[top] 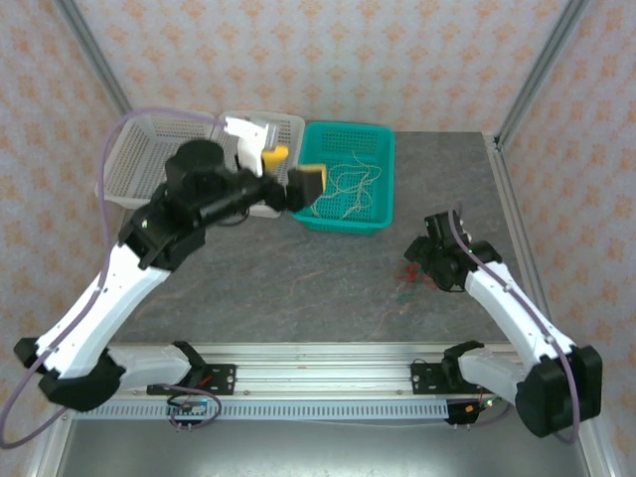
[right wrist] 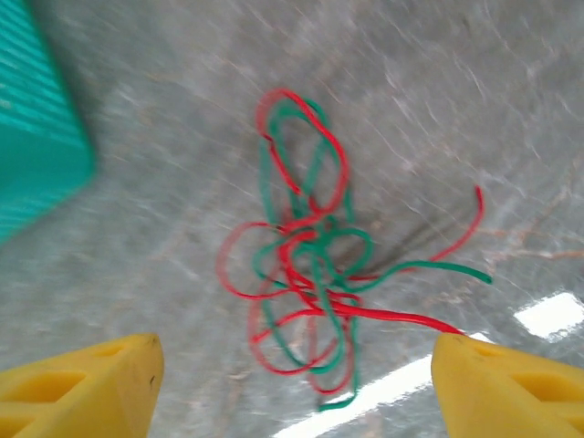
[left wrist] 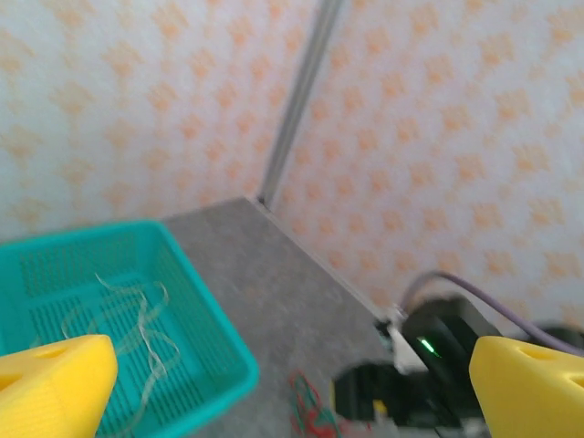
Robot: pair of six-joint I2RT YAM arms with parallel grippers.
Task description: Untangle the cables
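The red and green cables [right wrist: 306, 242] lie knotted on the table [top: 298, 288], near and right of the teal basket [top: 348, 127], centred under the right gripper [right wrist: 294, 374], whose jaws stand wide and empty. The left gripper [left wrist: 292, 383], also wide and empty, hangs by the basket that holds the cream cables [top: 350, 187], so the right arm is nearer the knot.

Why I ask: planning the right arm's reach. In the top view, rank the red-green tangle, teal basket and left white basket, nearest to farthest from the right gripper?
1. Red-green tangle, front right, just beside the right gripper.
2. Teal basket, back centre.
3. Left white basket, back left.
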